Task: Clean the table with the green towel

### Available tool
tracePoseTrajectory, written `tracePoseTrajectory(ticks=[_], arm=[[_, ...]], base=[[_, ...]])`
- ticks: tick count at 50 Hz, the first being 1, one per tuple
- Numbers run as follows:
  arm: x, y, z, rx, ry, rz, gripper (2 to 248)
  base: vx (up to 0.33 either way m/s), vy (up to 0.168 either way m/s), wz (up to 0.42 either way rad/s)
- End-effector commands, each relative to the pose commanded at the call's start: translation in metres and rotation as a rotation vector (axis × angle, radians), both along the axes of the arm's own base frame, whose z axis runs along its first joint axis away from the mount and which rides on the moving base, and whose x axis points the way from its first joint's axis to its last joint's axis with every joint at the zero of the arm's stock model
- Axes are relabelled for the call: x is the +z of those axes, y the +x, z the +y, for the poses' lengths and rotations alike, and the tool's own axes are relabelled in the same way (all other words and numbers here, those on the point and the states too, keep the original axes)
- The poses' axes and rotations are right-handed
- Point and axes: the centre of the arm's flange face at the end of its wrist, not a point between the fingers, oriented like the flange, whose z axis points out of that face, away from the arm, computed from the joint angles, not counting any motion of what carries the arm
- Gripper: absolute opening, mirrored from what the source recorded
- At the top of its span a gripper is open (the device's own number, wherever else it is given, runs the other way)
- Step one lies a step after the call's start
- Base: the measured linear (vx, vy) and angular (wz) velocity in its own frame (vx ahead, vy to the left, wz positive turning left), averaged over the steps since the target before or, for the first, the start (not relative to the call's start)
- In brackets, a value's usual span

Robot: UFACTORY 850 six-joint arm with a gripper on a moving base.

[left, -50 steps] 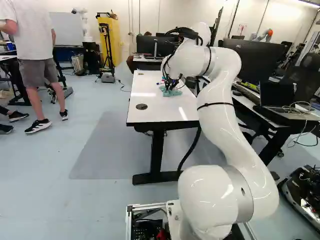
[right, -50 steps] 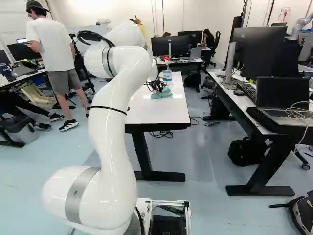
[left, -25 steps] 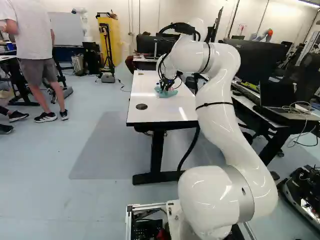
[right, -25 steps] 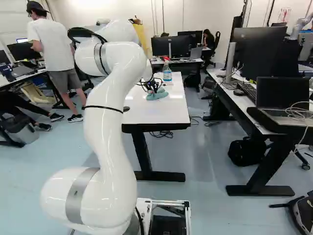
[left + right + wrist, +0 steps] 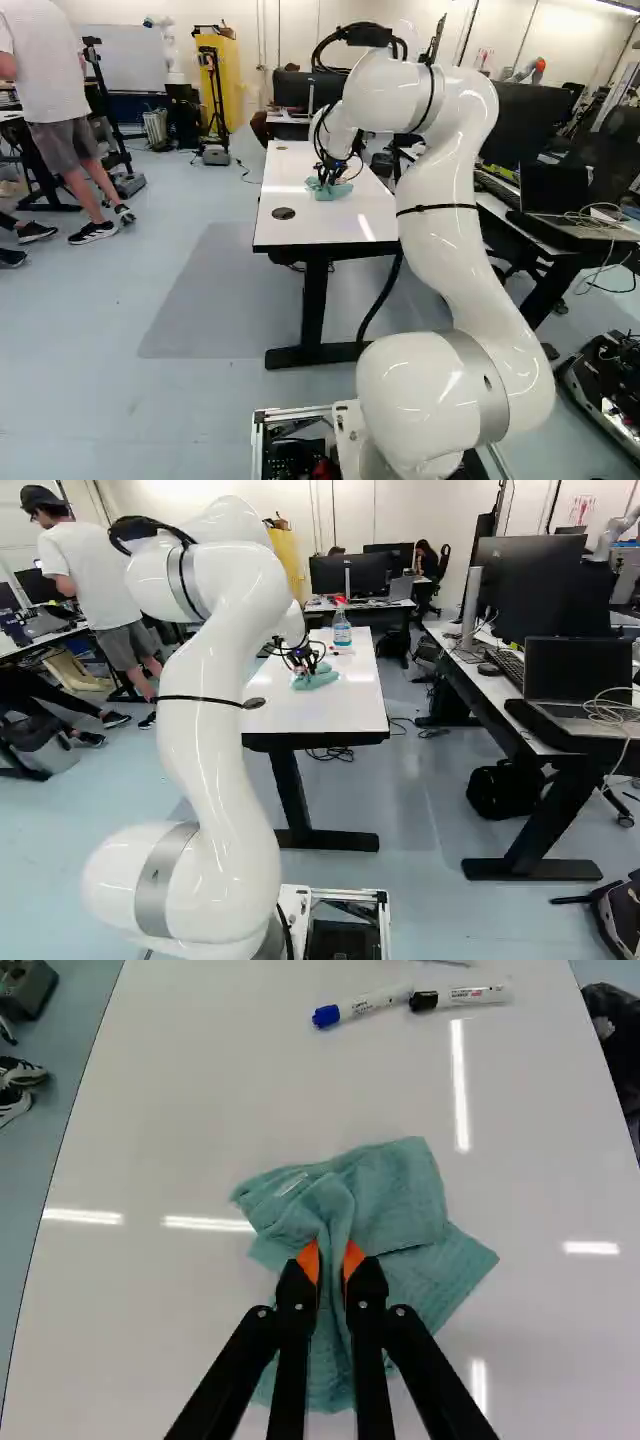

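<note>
Since the claw [image 5: 332,1261] is clamped on a bunched fold of the green towel [image 5: 398,1195], whose loose part lies spread on the white worktop [image 5: 160,1310], the wiping itself seems to be in hand. The next move probably calls for a level stroke with light downward pressure, stopping short of the blue-capped marker [image 5: 372,1003] and black-capped marker [image 5: 468,996] ahead, which a longer pass could push along.
</note>
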Motion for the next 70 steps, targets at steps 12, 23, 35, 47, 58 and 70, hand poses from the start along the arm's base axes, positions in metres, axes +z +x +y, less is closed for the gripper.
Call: tracePoseTrajectory(ticks=[12,23,35,47,58,70], arm=[[0.002,-0.021,0.0,0.0,0.0,0.021,48],[0.004,-0.04,-0.002,-0.003,0.0,0.04,48],[0.012,-0.06,-0.011,-0.015,0.0,0.048,48],[0.029,-0.076,-0.022,-0.033,0.0,0.036,48],[0.043,-0.088,-0.03,-0.045,0.0,0.021,48],[0.044,-0.101,-0.03,-0.046,0.0,0.029,48]], base=[[0.0,0.0,0.0],[0.0,0.0,0.0],[0.0,0.0,0.0],[0.0,0.0,0.0],[0.0,0.0,0.0],[0.0,0.0,0.0]])
